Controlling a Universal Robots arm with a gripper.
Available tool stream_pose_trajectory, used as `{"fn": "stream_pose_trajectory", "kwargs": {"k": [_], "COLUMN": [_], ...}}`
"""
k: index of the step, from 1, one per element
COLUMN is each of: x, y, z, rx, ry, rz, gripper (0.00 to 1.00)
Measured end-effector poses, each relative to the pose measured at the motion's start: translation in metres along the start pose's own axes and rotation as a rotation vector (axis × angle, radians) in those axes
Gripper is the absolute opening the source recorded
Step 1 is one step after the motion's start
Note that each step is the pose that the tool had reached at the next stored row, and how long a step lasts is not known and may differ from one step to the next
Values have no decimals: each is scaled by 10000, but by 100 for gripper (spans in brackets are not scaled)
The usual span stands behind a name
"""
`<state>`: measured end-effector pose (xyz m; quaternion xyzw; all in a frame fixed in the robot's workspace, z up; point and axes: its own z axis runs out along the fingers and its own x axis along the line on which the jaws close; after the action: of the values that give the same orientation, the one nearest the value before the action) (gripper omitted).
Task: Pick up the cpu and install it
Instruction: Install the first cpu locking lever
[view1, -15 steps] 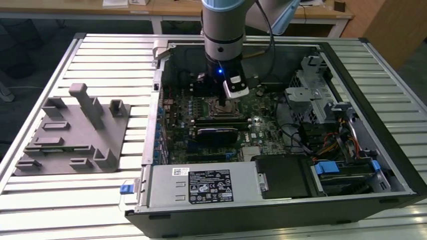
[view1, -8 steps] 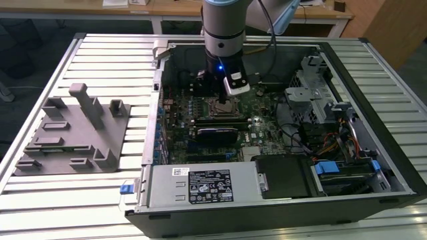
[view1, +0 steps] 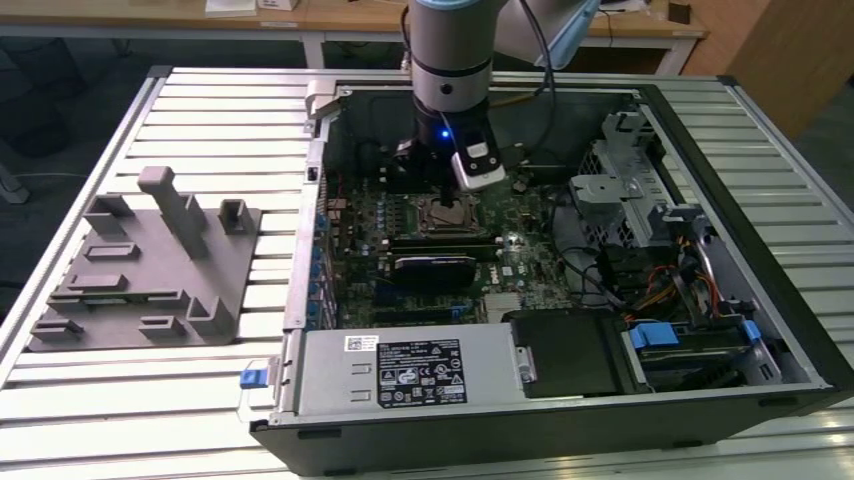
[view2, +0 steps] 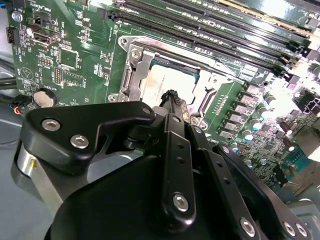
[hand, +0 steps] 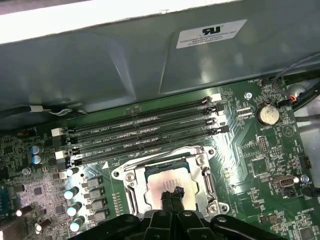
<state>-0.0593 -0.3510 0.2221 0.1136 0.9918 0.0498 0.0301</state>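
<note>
While your gripper (view2: 172, 100) hangs with its fingertips pressed together, holding nothing, the cpu (hand: 167, 186) lies flat in the socket frame (hand: 129, 176) directly beneath the tips — square, so no long axis to mind. Metal frame edges ring it closely. Beyond the socket run the memory slots (hand: 142, 131), then the case wall (hand: 120, 65) — little room that way.

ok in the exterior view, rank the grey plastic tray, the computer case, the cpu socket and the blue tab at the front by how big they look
Largest to smallest, as they look in the exterior view:
1. computer case
2. grey plastic tray
3. cpu socket
4. blue tab

The tab sits nearer the camera, yet looks smallest.
</note>
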Motion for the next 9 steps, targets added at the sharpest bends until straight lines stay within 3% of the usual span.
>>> {"fn": "stream_pose_trajectory", "kwargs": {"k": [2,7,9], "x": [-9,-25,-28], "y": [2,6,8], "z": [0,-4,-23], "rx": [42,272,298], "ry": [3,-30,-28], "rz": [-111,-293,-313], "gripper": [11,11,11]}}
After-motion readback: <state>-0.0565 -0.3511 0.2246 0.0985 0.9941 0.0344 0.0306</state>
